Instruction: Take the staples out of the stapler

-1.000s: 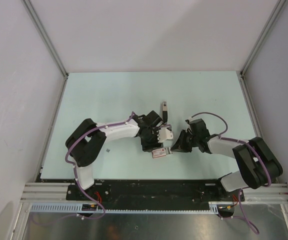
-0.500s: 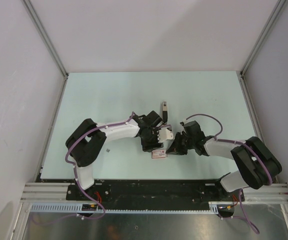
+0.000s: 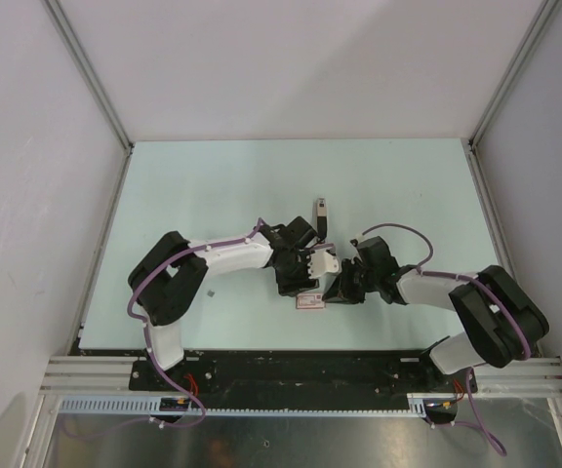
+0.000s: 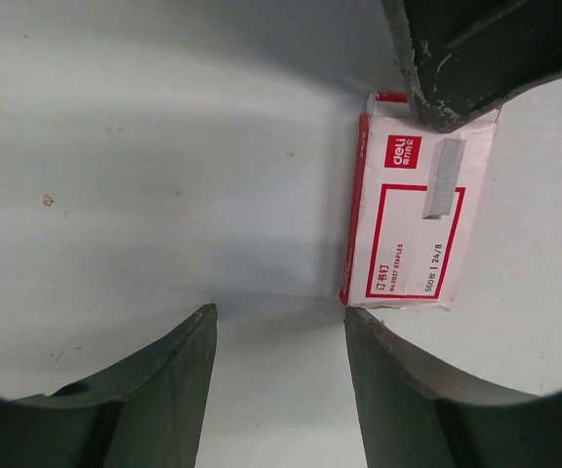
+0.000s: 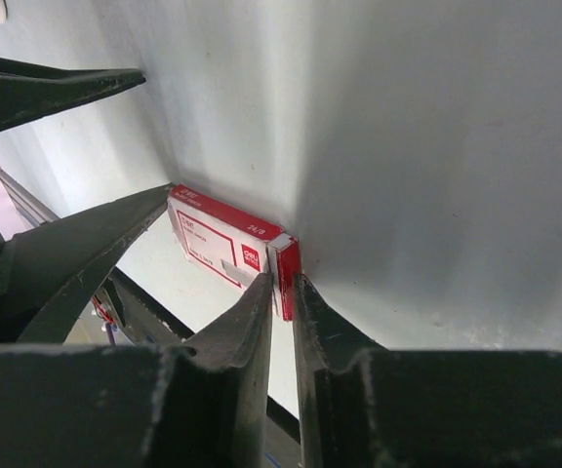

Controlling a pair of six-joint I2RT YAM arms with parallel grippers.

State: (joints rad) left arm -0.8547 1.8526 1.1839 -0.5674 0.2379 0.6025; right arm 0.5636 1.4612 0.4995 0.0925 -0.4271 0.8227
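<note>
Well, the left claw (image 4: 279, 317) stands open, its two dark fingers (image 4: 144, 390) set apart at the bottom of its wrist view, with only bare tabletop between them. It holds nothing.

The right claw (image 5: 283, 283) is nearly closed, with just a thin slit between its fingertips (image 5: 261, 302). Those tips sit right against the red end of the staple box (image 5: 224, 242). I cannot tell whether they are pinching that end or only touching it.

In the left wrist view the staple box (image 4: 413, 219) lies flat to the right of centre, its red-and-white label face up and its long side running up and down the frame. One dark finger of the right claw comes down from the upper right corner onto the box's top end.

From overhead the two claws meet low in the middle of the frame, the left claw (image 3: 305, 280) and the right claw (image 3: 338, 290) just beside each other. The box (image 3: 310, 303) is directly below them.

The stapler (image 3: 320, 216) is above both claws, near the centre of the frame and clear of both sets of fingers. It is slim and black. Its long axis runs almost straight up and down the picture, with the pale metal end pointing toward the top edge.

All of this rests on the pale table (image 3: 203, 185).
</note>
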